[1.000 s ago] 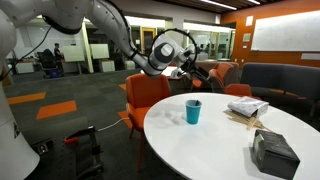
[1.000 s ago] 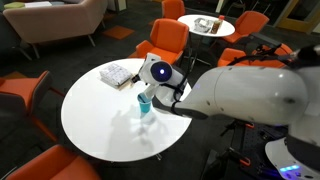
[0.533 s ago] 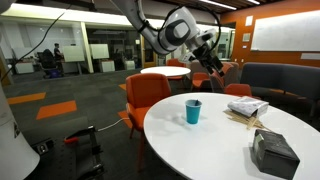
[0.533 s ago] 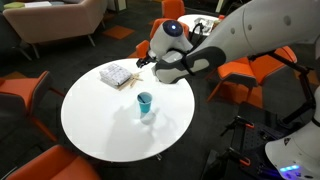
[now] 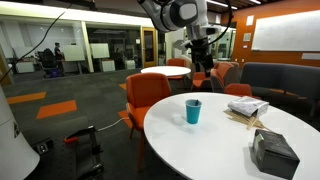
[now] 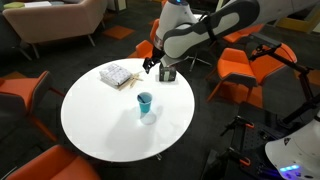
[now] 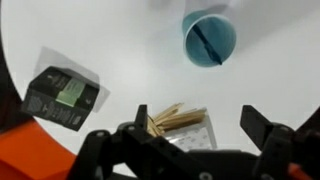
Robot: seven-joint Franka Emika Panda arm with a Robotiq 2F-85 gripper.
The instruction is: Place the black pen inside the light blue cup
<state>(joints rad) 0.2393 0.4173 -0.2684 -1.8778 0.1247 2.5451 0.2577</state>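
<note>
Round table (image 7: pixel 120 50), pen (image 7: pixel 205 38) in cup (image 7: pixel 226 50), hand (image 7: pixel 185 145) high

My wrist view was blurred, its bottom edge cropping my gripper (image 7: pixel 176 132); in both exterior views the light blue cup (image 5: pixel 193 111) (image 6: pixel 145 103) only partly hid the black pen (image 7: pixel 205 38).

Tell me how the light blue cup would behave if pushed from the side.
The small light blue tapered plastic cup would probably slide easily: it looks light and stands on a smooth white round table. It may also tip, since its base is narrower than its rim and the thin black pen leans across inside.
</note>
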